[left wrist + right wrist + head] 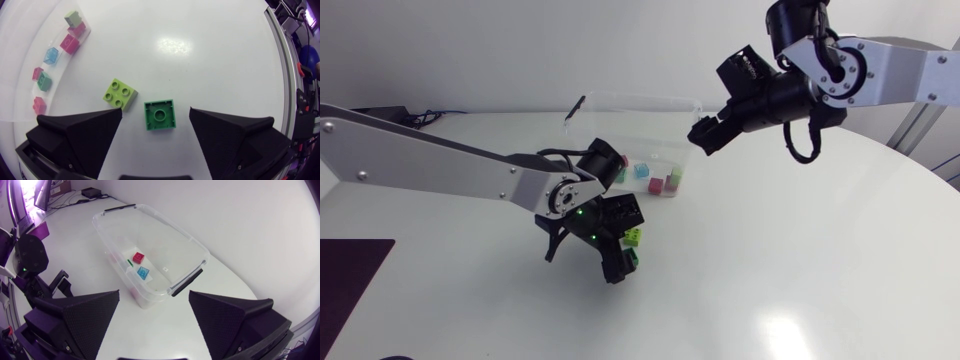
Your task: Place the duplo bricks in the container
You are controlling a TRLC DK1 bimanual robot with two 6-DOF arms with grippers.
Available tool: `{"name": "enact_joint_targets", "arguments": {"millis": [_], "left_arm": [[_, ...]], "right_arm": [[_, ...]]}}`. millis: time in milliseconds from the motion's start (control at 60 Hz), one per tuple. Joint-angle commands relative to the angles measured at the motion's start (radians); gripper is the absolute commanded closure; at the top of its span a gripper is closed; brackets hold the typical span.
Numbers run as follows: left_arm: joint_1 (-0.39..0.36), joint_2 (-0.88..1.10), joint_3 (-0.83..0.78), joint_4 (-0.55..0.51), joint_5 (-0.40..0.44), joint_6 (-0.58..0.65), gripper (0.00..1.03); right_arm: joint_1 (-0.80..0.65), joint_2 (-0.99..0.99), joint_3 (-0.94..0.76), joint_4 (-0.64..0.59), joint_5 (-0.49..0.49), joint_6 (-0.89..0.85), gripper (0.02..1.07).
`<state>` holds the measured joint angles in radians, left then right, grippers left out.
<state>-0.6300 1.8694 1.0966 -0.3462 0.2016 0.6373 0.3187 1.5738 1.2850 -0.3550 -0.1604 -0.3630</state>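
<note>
Duplo bricks [632, 240]: the dark green brick [160, 115] sits between the wide-spread fingers [90, 132] of the left claw [155, 111] (seemingly straddled for a grab), the lime brick [120, 94] just beside, the container [150, 255] ahead of the wide, empty right claw [154, 294].

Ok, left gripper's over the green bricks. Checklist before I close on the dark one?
1. Left gripper open: ok.
2. Dark green brick between its fingers, neither touching: ok.
3. Lime brick clear of the closing fingers: not ok, it lies right by one finger.
4. Container lidless, with room to spare: ok.
5. Right gripper clear of the drop path: cannot tell, it hangs open near the container's end.
</note>
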Motion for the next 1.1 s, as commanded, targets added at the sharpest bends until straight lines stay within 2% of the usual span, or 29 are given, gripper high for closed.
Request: {"name": "enact_joint_targets", "arguments": {"millis": [0, 100, 167, 317, 467, 700, 800, 967, 1083], "left_arm": [[-0.014, 0.025, -0.023, -0.010, 0.007, 0.015, 0.13], [-0.016, 0.043, -0.015, -0.010, 0.009, 0.012, 0.14], [-0.023, 0.047, -0.014, -0.010, 0.010, 0.004, 0.22], [-0.031, 0.060, -0.014, -0.008, 0.013, -0.007, 0.35], [-0.036, 0.077, -0.004, -0.014, 0.015, -0.011, 0.64], [-0.050, 0.085, 0.008, -0.051, 0.013, -0.011, 0.69], [-0.048, 0.070, 0.009, -0.108, 0.013, 0.005, 0.73], [-0.031, -0.026, 0.006, -0.189, 0.015, 0.041, 0.73], [0.010, -0.127, 0.031, -0.231, 0.015, 0.053, 0.73]], "right_arm": [[-0.007, -0.037, -0.041, 0.017, -0.010, -0.010, 0.07], [-0.007, -0.063, -0.061, 0.019, -0.019, -0.010, 0.07], [-0.007, -0.080, -0.075, 0.022, -0.021, -0.010, 0.07], [-0.007, -0.104, -0.105, 0.027, -0.030, -0.011, 0.07], [-0.009, -0.118, -0.122, 0.031, -0.033, -0.014, 0.07], [-0.010, -0.144, -0.147, 0.033, -0.041, -0.014, 0.07], [-0.009, -0.161, -0.167, 0.034, -0.054, -0.014, 0.07], [0.019, -0.212, -0.234, 0.030, -0.083, -0.028, 0.07], [0.045, -0.247, -0.274, 0.021, -0.094, -0.044, 0.07]]}}
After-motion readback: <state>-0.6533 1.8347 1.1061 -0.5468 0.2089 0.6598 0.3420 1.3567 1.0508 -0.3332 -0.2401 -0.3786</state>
